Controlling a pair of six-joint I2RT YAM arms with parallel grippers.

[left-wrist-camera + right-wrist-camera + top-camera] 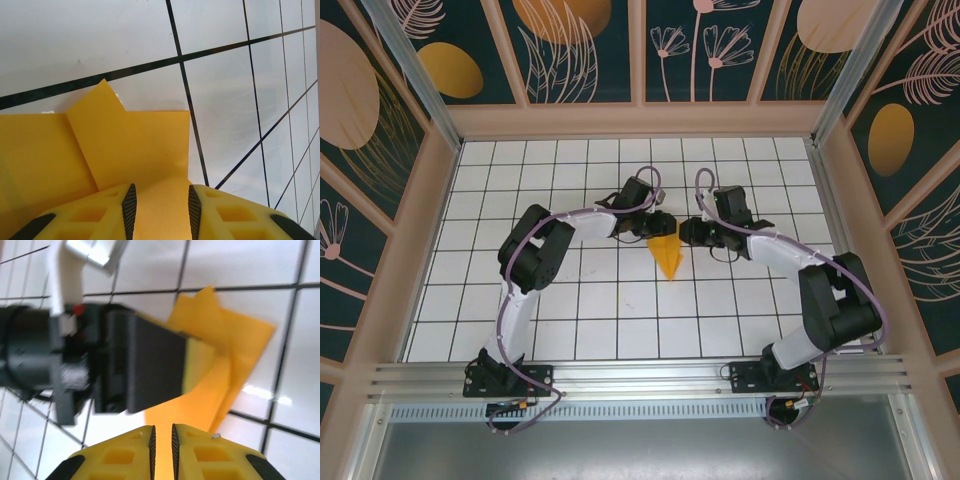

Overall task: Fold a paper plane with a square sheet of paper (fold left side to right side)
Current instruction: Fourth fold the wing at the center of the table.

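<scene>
Left tool (161,210): jaws stand apart, with the black pads either side of a strip of the orange-yellow folded paper plane (667,256). The tips are down on the paper and no pinch is visible.
Right tool (163,440): pads are a narrow slit apart, with orange showing in the slit. I cannot tell whether they nip the paper.
Plane's place: flat on the white table with black grid lines (620,320), with its wide end between the two tools.
Heading: the long axis runs straight out from between the tools, and the single sharp tip points away from both, toward the arm bases.
Top view: gives only part of the dart outline, wide at the tools and narrowing to the tip.
Left wrist view: shows, ahead of the left tool, overlapping layers and one pointed flap corner jutting past the far edge.
Right wrist view: shows the left tool's dark body, with a yellow finger (197,364) lying on the paper.
Look: thin, matte, evenly orange-yellow, with straight creases and a stepped edge where the flaps overlap.
</scene>
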